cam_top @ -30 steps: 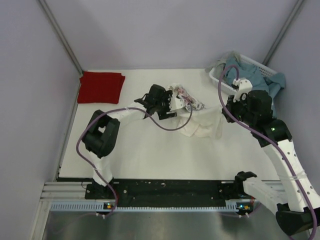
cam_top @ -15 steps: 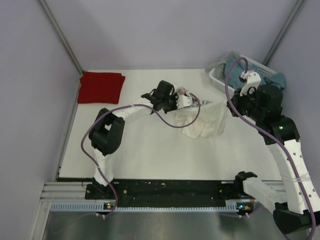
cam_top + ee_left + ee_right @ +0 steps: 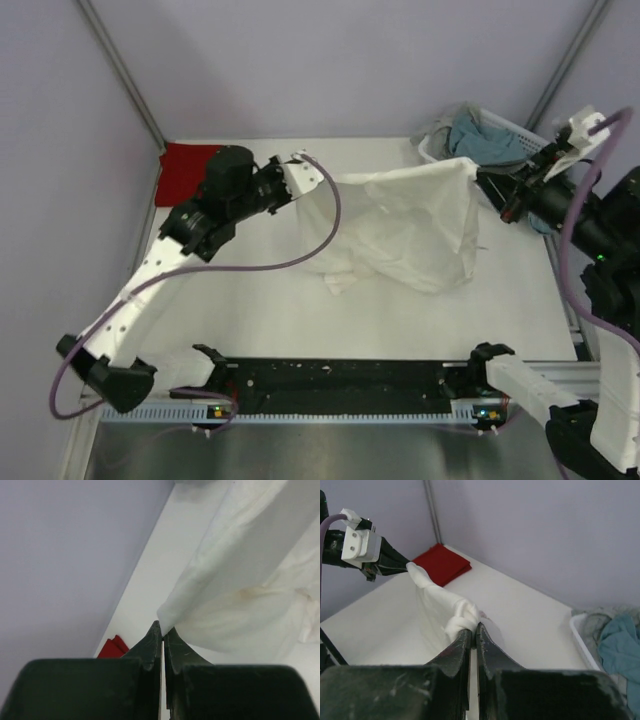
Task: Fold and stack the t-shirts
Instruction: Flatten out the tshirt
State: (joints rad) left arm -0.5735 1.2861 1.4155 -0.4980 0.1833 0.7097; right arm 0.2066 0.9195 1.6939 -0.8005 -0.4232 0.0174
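Aloft, white shirt (image 3: 410,225), left pincer (image 3: 162,632), right pincer (image 3: 474,630) clamping it (basket (image 3: 579,641), red shirt (image 3: 442,562) nearby)

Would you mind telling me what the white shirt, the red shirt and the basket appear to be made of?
White t-shirt: soft matte cloth, probably cotton; it sags and creases. Red t-shirt: matte cloth too, folded flat. Basket: likely rigid white plastic, judging by its smooth rim.

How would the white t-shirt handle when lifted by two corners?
Likely floppy: the white t-shirt sags in loose folds between the left end effector and right end effector. Probably light: small pinched corners hold it up.
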